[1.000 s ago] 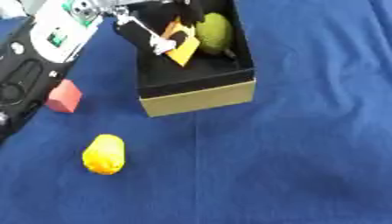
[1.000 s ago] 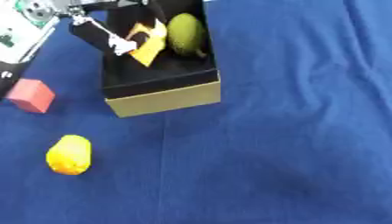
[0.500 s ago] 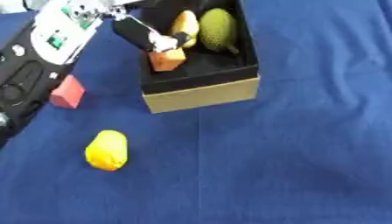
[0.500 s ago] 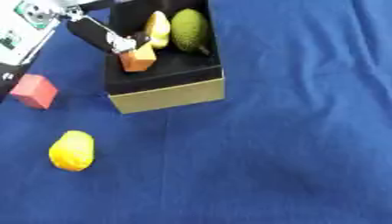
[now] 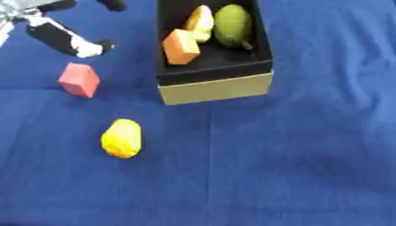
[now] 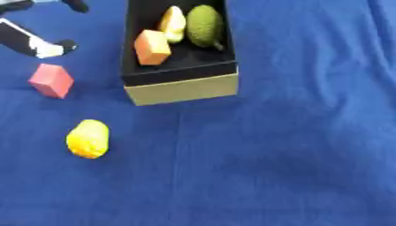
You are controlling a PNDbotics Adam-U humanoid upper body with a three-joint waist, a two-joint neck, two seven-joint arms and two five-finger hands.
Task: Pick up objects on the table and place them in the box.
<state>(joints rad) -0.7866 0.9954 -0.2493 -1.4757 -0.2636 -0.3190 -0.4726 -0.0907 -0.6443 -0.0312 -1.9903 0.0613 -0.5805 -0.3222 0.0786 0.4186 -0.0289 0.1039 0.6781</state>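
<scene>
Your left hand (image 5: 66, 37) shows at the far left, above the blue cloth-covered counter (image 5: 309, 167). Its fingers (image 5: 93, 47), black and white, are spread straight and hold nothing. They end just beyond the red block, not touching it. Your right hand is not visible.

The box (image 5: 215, 84) stands at the far middle of the counter, open at the top. It is black inside, with a tan cardboard wall facing you. Three things lie in it. An orange block (image 5: 180, 46) sits tilted against the left inner wall. A pale yellow, wedge-like piece (image 5: 201, 23) lies just beyond it, touching or nearly touching it. A dark green, bumpy, oval fruit (image 5: 232, 24) lies along the right side, just beside the yellow piece.

Two things are on the cloth outside the box. A red block (image 5: 78, 79), a small cuboid with a pinkish top face, sits to the left of the box, apart from it. A yellow, lemon-like fruit (image 5: 122, 138), oval with a slightly orange underside, lies nearer to you, well apart from the box and the red block.

No label, brand or writing can be read on any of these things.
</scene>
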